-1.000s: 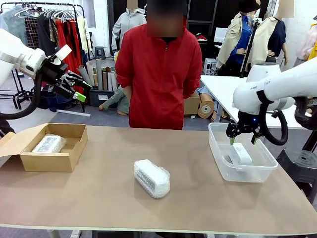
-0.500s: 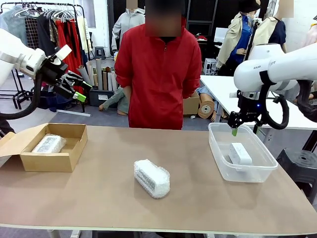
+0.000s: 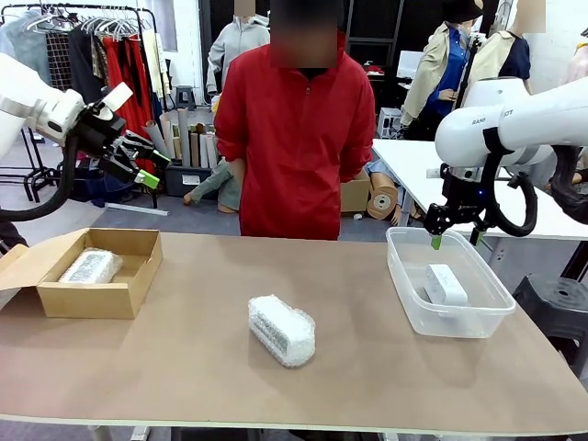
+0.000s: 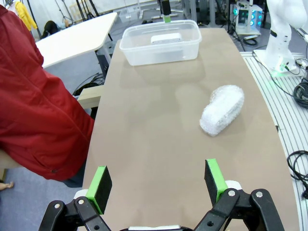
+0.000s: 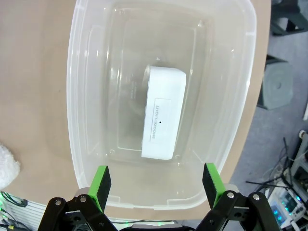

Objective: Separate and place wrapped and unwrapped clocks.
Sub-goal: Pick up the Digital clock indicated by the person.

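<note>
Clocks nearly sorted: the clear tub (image 3: 459, 323) holds the bare clock (image 3: 446, 284), and our right gripper (image 3: 454, 241) has risen just above it, jaws wide and empty. Left of the tub one wrapped clock (image 3: 281, 330) waits on the table (image 3: 184, 367); farther left, our left gripper (image 4: 159, 180) hangs wide open.

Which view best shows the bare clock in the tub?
Right wrist view: the bare clock lies straight below, its top label readable. Front view shows it small inside the tub; left wrist view, far off through the wall.
</note>
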### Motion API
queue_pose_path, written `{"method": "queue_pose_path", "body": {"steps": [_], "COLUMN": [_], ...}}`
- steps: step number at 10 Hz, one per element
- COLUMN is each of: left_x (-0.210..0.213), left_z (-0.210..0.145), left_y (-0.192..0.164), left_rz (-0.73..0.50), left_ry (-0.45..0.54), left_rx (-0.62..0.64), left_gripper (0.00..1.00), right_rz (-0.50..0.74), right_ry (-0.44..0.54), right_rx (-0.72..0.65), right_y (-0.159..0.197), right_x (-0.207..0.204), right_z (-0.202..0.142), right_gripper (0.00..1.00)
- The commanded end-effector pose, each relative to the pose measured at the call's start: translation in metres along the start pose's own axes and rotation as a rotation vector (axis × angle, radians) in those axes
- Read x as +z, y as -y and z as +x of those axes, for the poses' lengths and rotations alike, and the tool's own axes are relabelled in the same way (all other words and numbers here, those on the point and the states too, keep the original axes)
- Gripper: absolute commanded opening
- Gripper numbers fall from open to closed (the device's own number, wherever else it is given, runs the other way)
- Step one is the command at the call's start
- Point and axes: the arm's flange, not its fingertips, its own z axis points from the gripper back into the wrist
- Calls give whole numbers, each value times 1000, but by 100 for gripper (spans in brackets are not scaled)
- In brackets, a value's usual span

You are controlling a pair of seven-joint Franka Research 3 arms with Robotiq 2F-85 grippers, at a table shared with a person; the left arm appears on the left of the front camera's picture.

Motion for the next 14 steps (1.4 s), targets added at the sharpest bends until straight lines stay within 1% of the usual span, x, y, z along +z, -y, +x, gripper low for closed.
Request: {"method": "queue_pose_path", "body": {"steps": [1, 4, 5, 6, 7, 8, 9, 10, 11, 12, 14], "left_x": [2, 2, 2, 2, 2, 2, 2, 2, 2, 2, 2], "left_z": [1, 1, 1, 1, 1, 1, 1, 1, 1, 1, 1], "left_y": [0, 0, 0, 0, 0, 0, 0, 0, 0, 0, 0], "left_rz": [3, 3, 3, 3, 3, 3, 3, 3, 3, 3, 3], "left_ry": [1, 1, 1, 1, 1, 1, 1, 1, 1, 1, 1], "left_rx": [-5, -5, -5, -5, -5, -5, -5, -5, -5, -5, -5], "left_gripper": [100, 100, 100, 100, 100, 100, 100, 100, 100, 100, 100], "right_rz": [-3, 0, 66, 120, 192, 234, 314, 373, 461, 500, 614], "right_ry": [0, 0, -39, -93, -168, -210, -269, -262, -250, -198, -184], "right_rx": [-11, 0, 126, 242, 359, 447, 586, 663, 741, 807, 1024], "right_y": [-2, 0, -13, -26, -45, -58, -70, -80, -87, -89, -87], "right_x": [1, 0, 3, 12, 17, 26, 35, 43, 65, 84, 118], "right_z": [-2, 0, -7, -6, -13, -10, -10, -8, -2, 3, 5], "right_gripper": [100, 100, 100, 100, 100, 100, 100, 100, 100, 100, 100]}}
